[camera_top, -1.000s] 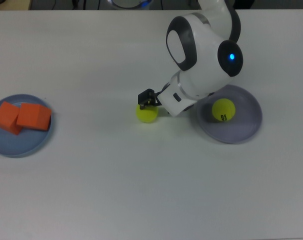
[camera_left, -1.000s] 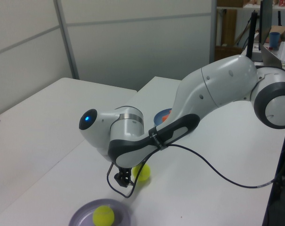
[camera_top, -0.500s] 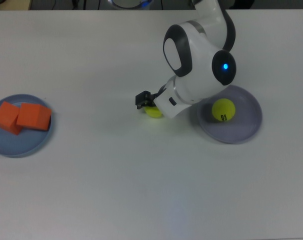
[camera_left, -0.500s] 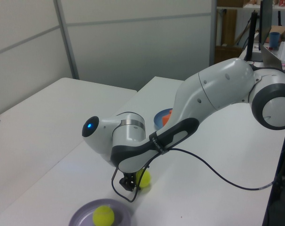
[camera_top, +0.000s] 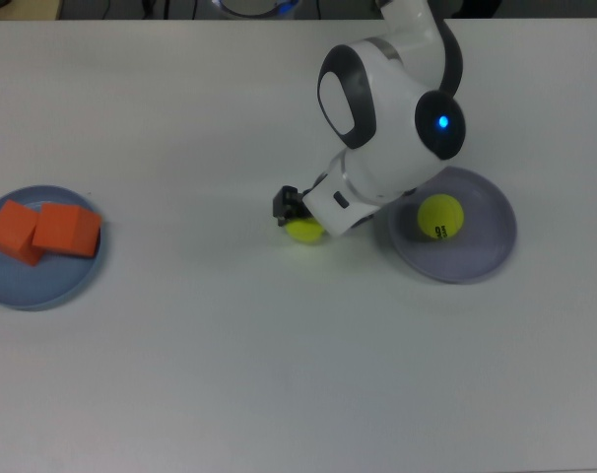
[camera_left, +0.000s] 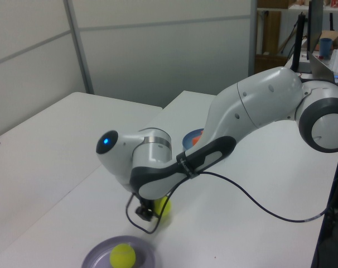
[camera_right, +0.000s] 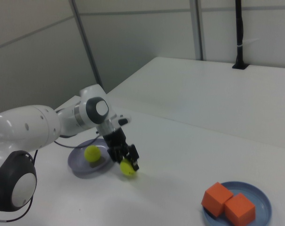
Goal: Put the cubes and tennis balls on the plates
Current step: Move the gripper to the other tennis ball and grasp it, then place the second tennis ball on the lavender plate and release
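Felt on the loose tennis ball (camera_right: 128, 168) gave us grip to count on: we judged it light, springy and rough enough not to slip, though round enough to roll off if nudged from one side. It lay on the white tabletop (camera_top: 279, 374) just beside the lavender plate (camera_top: 481, 251), on the top view's left of it, and not yet on it. The tool (camera_right: 127, 161) sat low over this ball with its black fingers (camera_right: 133, 152) down either side of it; they looked closed on the ball across its middle, which we thought the right place to take it (a pinch above the widest part would squeeze it out downward). We could not tell whether the ball was already clear of the tabletop. A moderate squeeze ought to serve, since the ball would give a little without harm.

The other tennis ball (camera_top: 440, 216) rested inside the lavender plate, its small black marking showing. Both orange cubes (camera_top: 42, 231) sat touching one another on the blue plate (camera_top: 23, 291), well apart at the top view's left; they seemed soft and light, and already placed
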Controlling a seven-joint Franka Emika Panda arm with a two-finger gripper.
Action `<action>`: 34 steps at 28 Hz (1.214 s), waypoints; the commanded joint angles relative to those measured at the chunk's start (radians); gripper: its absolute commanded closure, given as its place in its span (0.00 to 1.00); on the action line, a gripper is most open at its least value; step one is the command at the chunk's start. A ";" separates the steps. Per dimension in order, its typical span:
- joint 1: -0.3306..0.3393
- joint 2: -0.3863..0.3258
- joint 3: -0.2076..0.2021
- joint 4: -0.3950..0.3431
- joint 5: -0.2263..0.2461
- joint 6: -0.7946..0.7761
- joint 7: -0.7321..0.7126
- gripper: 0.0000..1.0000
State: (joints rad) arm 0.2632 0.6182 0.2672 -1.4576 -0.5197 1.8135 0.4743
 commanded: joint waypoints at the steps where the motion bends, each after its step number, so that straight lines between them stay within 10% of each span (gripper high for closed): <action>1: 0.008 -0.017 0.035 0.046 -0.013 0.116 0.001 1.00; 15: 0.119 -0.011 0.053 0.025 -0.005 0.224 0.003 1.00; 20: 0.145 -0.009 0.053 0.019 -0.003 0.222 0.021 0.00; 34: 0.140 -0.092 0.053 0.031 0.021 0.129 0.017 0.00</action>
State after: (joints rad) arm 0.4100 0.6090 0.3259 -1.4112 -0.5196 2.0121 0.4851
